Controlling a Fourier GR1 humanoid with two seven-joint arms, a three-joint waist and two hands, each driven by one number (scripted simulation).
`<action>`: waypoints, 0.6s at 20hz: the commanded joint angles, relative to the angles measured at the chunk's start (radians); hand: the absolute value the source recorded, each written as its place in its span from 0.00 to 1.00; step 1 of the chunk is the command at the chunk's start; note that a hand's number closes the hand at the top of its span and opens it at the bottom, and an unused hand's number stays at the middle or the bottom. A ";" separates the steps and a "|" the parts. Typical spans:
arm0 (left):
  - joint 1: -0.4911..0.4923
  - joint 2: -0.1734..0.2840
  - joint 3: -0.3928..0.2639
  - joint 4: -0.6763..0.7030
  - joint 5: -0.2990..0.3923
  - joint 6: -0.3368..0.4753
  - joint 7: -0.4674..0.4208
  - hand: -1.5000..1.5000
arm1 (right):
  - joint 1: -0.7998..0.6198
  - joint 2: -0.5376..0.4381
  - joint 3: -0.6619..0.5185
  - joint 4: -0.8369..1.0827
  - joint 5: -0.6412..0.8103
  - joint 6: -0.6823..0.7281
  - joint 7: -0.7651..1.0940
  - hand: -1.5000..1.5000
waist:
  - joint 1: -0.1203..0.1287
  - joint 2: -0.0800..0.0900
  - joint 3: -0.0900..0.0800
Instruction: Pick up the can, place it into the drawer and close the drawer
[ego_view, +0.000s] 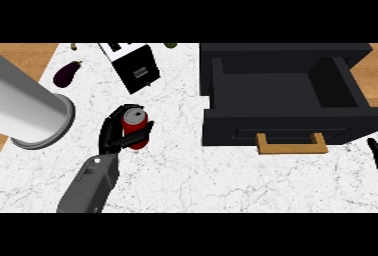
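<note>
A red can (136, 131) with a silver top (135, 117) stands left of centre on the white marble counter (221, 175). My left hand (111, 135) comes in from the lower left, with its fingers and thumb curled round the can and hiding part of its side. I cannot tell whether the can is lifted off the counter. To the right is the open black drawer (221, 95) with a wooden handle (291, 144); nothing lies inside it. At the right edge, just a thin strip of my right hand (373, 150) shows, straight and at rest.
A large silver cylinder (29, 112) stands upright at the left. A purple eggplant (66, 73) lies at the back left. A black and white box (136, 67) stands behind the can. Something small and green (170, 44) sits at the counter's far edge.
</note>
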 joint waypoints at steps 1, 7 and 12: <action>-0.011 -0.007 0.003 0.005 0.026 -0.049 -0.003 1.00 | -0.037 -0.034 -0.058 0.027 -0.069 0.020 0.017 0.00 | 0.002 0.000 0.000; 0.103 -0.004 -0.041 -0.221 0.036 -0.047 0.082 1.00 | 0.110 0.023 -0.029 -0.021 -0.030 0.062 -0.082 0.00 | 0.008 -0.005 0.001; 0.219 0.083 0.010 -0.274 0.090 -0.136 0.032 1.00 | 0.039 -0.002 -0.022 -0.098 -0.048 0.010 0.063 0.00 | 0.008 -0.003 0.000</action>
